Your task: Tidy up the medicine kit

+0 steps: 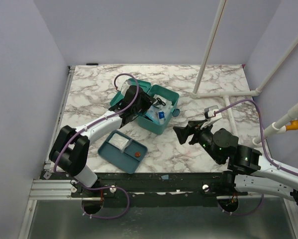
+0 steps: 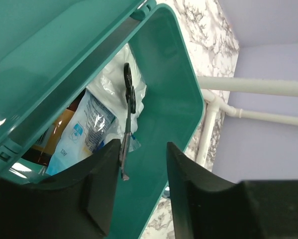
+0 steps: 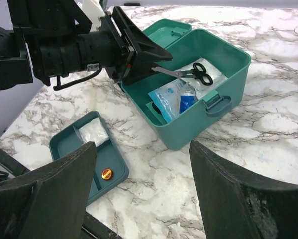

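Medicine kit [image 1: 169, 94] shown open on the marble table [image 1: 213, 154], lid [image 1: 141, 85] thrown back, at a middle stage of organizing. Several items are already housed in the box: black-handled scissors [image 3: 191, 73] laid across a white bag [image 3: 214, 69], and a blue-and-white pouch [image 3: 171, 99] stood against the front wall. Outside it, the shallow tray [image 1: 109, 152] is seen just beside the kit's near-left corner, with a white packet [image 1: 120, 143] in one compartment and a small orange round piece [image 1: 137, 154] in another; these, and presumably the tray itself and the closing of the lid, are judged to be left to do. The left gripper [image 2: 143, 154] is held over the kit's left rim, jaws parted and nothing clamped; in the left wrist view the scissor blade tip is seen close against the inner face of one finger, and whether it touches cannot be told. The right gripper [image 3: 143, 149] is spread wide and empty, well above the table, the kit just beyond it and to its left in the top view, the tray nearer the left arm's side
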`<state>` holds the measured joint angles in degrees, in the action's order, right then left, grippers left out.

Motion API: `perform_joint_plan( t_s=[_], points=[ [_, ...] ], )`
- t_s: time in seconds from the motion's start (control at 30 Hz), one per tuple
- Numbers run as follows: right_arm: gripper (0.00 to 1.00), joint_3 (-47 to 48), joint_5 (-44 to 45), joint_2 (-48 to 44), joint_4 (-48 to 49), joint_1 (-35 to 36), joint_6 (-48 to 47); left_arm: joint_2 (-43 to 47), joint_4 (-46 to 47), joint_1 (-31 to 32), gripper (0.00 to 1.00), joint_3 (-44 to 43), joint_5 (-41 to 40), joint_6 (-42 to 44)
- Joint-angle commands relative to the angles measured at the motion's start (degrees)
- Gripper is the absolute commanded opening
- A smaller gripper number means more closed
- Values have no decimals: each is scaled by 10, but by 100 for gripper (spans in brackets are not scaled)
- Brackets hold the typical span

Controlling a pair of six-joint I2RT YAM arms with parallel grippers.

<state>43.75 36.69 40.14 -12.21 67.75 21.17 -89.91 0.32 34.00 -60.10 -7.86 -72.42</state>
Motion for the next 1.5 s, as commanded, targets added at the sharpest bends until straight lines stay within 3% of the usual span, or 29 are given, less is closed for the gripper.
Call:
perform_joint_plan(
  t_s=[0.0, 0.33, 0.63, 1.07, 1.33, 1.47],
  points=[
    [79, -1, 17, 3, -15, -3, 7, 24, 8, 5, 46, 17, 28, 7],
    [79, 21, 12, 28, -24, -3, 7, 136, -32, 5, 51, 51, 9, 66],
    [80, 52, 13, 72, -22, -3, -3, 266, -86, 4, 54, 65, -18, 170],
    [81, 109, -24, 160, -24, -3, -17, 385, -158, -11, 72, 67, 48, 335],
    [78, 147, -109, 232, -31, -3, -25, 441, -222, -20, 84, 64, 101, 431],
    [74, 145, -189, 260, -5, -3, -47, 476, -250, -23, 98, 81, 86, 462]
  ],
)
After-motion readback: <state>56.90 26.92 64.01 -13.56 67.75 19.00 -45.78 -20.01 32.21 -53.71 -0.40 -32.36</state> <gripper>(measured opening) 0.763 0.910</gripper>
